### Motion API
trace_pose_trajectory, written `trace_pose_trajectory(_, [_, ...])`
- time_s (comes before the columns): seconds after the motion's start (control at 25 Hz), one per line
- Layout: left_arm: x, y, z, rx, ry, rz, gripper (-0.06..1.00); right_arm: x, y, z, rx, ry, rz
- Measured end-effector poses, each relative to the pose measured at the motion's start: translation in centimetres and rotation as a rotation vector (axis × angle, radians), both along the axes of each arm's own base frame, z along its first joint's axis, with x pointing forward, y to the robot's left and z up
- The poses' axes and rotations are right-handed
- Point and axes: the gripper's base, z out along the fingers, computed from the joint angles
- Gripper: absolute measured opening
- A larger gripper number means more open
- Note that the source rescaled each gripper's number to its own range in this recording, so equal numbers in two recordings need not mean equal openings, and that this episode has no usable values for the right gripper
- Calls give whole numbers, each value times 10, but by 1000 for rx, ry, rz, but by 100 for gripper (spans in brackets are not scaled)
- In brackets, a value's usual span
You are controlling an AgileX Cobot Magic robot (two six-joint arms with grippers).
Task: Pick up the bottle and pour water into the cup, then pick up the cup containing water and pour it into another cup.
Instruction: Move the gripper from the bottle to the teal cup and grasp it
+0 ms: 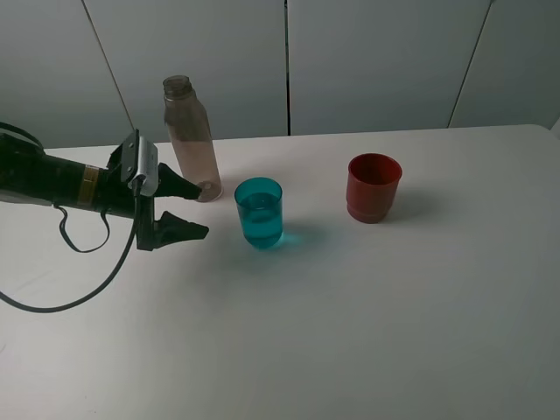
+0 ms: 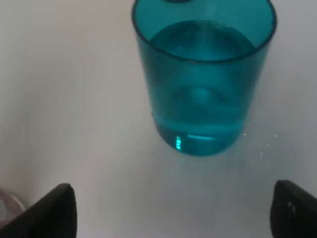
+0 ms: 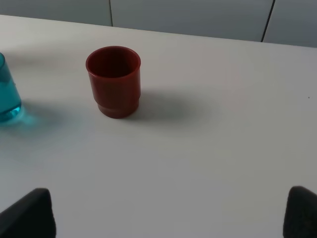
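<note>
On the table point(image 1: 394, 332), bottle point(image 1: 191, 140) stands upright, blue cup point(image 1: 260, 213) holds water, red cup point(image 1: 374, 188) looks empty; left gripper point(image 1: 203, 210), jaws wide apart and holding nothing, faces the blue cup: second pour not yet done.

A clear, smoky grey-pink bottle point(image 1: 191, 140), a translucent teal-blue cup point(image 1: 259, 213) (its water looks the same teal) and an opaque dark red cup point(image 1: 374, 187) on a plain white table point(image 1: 394, 332). The left gripper point(image 1: 203, 210) is black, and its arm point(image 1: 52, 179) is black with one gold band.
</note>
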Motion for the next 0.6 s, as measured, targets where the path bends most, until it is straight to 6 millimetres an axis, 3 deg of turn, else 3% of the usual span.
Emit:
trace_pose_trajectory(0.16, [0,-5,-4,-90,-90,-67,100,0,0,0,0,0,0])
trace_pose_trajectory(0.6, [6,-9,-15,-171,-99,-118,100,0,0,0,0,0,0])
